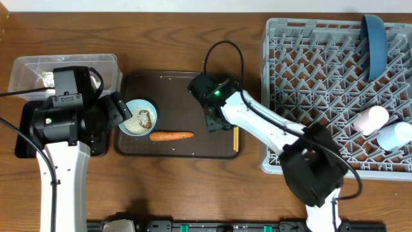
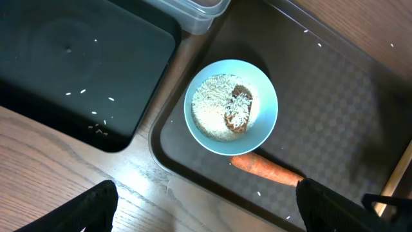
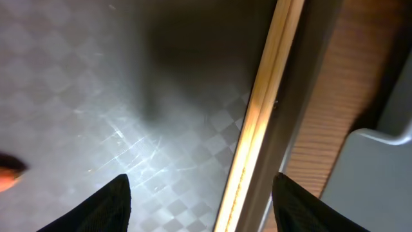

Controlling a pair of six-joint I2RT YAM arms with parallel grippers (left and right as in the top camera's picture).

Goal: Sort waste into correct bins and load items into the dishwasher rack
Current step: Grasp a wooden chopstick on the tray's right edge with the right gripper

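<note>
A wooden table [image 1: 193, 187] bears a dark serving tray [image 1: 174, 84]. The left gripper [image 2: 206, 201] hangs spread wide near the light-blue bowl [image 2: 230, 106] (rice and a brown lump inside), with the carrot [image 2: 267, 171] touching the bowl. The right gripper [image 3: 199, 200] hovers over the chopsticks [image 3: 261, 116] at the tray's right edge, fingers parted and empty. Beyond, the grey rack [image 1: 309, 77] holds the blue plate [image 1: 375, 35].

a dark brown serving tray [image 1: 174, 90] lies flat near the middle of the wooden table [image 1: 193, 193], rounded at the corners with a low raised rim. close up, its checkered surface [image 3: 96, 96] shows fine scratches. a black bar [image 1: 187, 225] with small green lights runs along the table's near edge.
</note>
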